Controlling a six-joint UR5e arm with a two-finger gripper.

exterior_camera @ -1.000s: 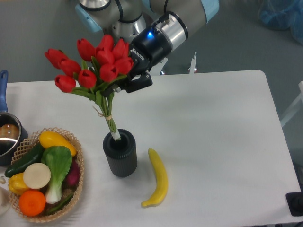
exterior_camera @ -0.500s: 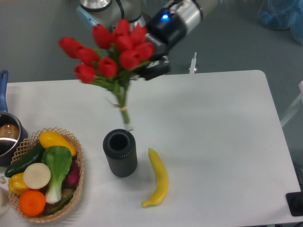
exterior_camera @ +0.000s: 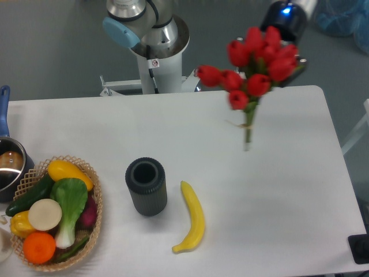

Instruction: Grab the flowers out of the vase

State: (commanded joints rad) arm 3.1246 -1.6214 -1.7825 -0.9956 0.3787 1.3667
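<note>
From my remote station: the flowers (exterior_camera: pixel 256 66), a bunch of red tulips with green stems, hang in the air above the right rear part of the white tabletop (exterior_camera: pixel 277 196), stem ends pointing down and clear of the surface. The gripper (exterior_camera: pixel 288 43) sits behind the blooms at the top right, its blue light showing; the tulip heads hide the jaws, so I cannot tell how far they are closed, though the bunch hangs from that spot with nothing else supporting it. The vase (exterior_camera: pixel 146 186), dark and ribbed, stands upright on the tabletop well to the left of the flowers, its round mouth open to the camera. A banana (exterior_camera: pixel 193 219) lies just beside the vase on its right. At the left edge a woven basket (exterior_camera: pixel 95 225) holds vegetables and fruit, with a pot (exterior_camera: pixel 10 164) partly in view behind it. The arm's base (exterior_camera: pixel 151 34) stands past the tabletop's far edge.
</note>
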